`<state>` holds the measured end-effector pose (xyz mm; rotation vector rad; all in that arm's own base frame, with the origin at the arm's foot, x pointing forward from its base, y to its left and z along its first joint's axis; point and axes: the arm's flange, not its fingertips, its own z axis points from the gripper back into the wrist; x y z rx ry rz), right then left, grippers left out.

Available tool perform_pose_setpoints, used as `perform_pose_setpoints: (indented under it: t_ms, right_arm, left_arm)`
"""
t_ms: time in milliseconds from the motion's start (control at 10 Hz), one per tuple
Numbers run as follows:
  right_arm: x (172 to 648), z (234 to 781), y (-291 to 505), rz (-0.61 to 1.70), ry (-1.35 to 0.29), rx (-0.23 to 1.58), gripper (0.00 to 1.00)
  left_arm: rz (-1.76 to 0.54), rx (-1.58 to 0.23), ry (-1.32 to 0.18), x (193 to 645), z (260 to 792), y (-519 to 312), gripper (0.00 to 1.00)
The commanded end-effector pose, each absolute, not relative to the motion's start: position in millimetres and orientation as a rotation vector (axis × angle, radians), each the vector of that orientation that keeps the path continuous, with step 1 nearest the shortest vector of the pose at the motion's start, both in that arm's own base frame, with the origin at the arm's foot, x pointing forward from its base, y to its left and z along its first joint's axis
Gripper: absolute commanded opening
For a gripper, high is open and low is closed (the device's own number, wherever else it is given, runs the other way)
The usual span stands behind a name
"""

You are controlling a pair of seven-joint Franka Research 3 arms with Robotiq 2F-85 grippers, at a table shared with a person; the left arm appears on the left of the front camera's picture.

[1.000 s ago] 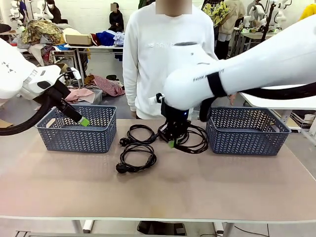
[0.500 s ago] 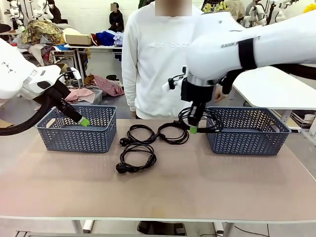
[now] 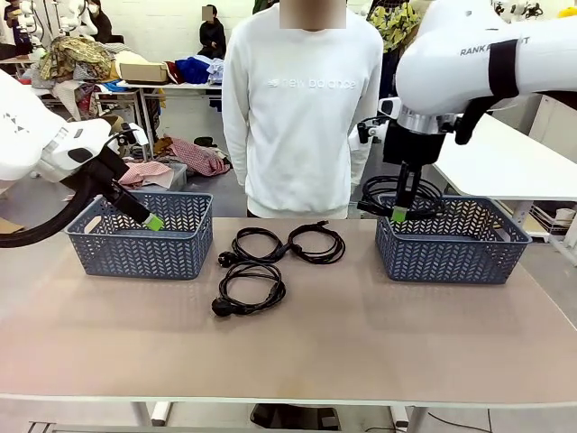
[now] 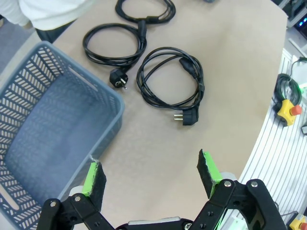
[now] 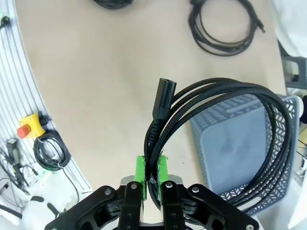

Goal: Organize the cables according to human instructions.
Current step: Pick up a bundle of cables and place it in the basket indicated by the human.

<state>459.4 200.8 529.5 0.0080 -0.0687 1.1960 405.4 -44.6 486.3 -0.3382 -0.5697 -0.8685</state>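
Pinching one coiled cable [image 5: 225,87] in the right tool [image 3: 398,215] above the basket [image 3: 451,257] at the counter's [image 3: 361,343] right end, presumably for dropping in; left tool [image 3: 153,222] wide, empty.

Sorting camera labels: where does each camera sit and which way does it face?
Front: robot's side of the table, facing the person; left gripper, right gripper show.
Left wrist: down past the open left gripper onto the left basket, three loose cables.
Right wrist: down past the right gripper, shut on the held cable, onto right basket.
Shared: front and left wrist show those cables.
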Motion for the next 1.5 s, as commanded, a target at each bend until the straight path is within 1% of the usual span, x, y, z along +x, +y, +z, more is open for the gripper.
perform_pose_setpoints:
  t_ms: [0,600,700,800,1100,1300,1400]
  right_arm:
    - [453,531,212,1.212,-0.068,0.006,0.0]
    - [453,531,212,1.212,-0.068,0.006,0.0]
    - [454,528,213,1.219,-0.063,0.004,0.12]
    - [464,524,198,1.245,-0.063,0.036,0.12]
    - [480,520,145,1.294,-0.029,0.011,0.12]
    - [486,511,117,1.317,-0.04,0.007,0.12]
    - [490,504,107,1.355,-0.07,0.011,0.12]
  left_arm:
    - [-0.886,-0.361,-0.582,407,485,-42,1.0]
    - [-0.886,-0.361,-0.582,407,485,-42,1.0]
    - [-0.886,-0.361,-0.582,407,485,-42,1.0]
    - [-0.886,-0.361,-0.582,407,485,-42,1.0]
    - [-0.886,-0.361,-0.582,407,485,-42,1.0]
    - [-0.886,-0.361,-0.582,407,485,-42,1.0]
    - [-0.886,-0.361,-0.582,407,485,-42,1.0]
